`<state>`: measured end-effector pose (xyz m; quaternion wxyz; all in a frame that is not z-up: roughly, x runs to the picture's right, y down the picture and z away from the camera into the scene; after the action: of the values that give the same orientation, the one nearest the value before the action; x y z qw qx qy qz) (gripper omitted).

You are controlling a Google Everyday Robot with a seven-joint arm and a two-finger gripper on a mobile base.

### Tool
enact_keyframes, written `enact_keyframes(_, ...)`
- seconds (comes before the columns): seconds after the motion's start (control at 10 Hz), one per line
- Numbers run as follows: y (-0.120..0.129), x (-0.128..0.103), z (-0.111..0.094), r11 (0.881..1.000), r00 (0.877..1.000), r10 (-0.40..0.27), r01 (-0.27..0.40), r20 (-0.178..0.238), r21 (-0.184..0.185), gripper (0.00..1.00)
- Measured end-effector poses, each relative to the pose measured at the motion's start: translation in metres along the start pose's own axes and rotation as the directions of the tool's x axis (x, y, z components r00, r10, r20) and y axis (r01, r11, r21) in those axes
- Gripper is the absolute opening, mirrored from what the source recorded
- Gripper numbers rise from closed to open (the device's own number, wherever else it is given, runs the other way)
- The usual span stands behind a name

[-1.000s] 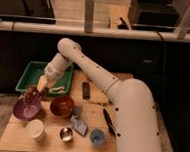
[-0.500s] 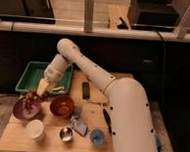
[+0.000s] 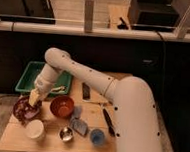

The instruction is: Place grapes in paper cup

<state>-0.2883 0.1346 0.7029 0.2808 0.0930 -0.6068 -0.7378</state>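
My end effector [image 3: 35, 96] hovers over the purple bowl [image 3: 21, 112] by the counter's [image 3: 50, 143] left edge. It's gripping a brown bunch of grapes. The paper cup [image 3: 35, 129] sits near.

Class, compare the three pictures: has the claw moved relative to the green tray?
Yes. The claw has moved down and left in the view, away from the green tray, and now hangs over the right rim of the purple bowl.
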Motion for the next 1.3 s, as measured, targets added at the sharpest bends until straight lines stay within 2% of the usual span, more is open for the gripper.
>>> enact_keyframes(0.4, -0.01, -0.014, -0.004, 0.999, 0.999, 0.015, -0.017, -0.048, -0.045, 0.0)
enact_keyframes(0.7, -0.012, -0.035, -0.011, 0.999, 0.997, 0.024, -0.027, -0.071, -0.04, 0.0)
enact_keyframes(1.3, -0.023, -0.041, 0.005, 0.998, 0.997, 0.026, -0.03, -0.078, -0.056, 0.0)
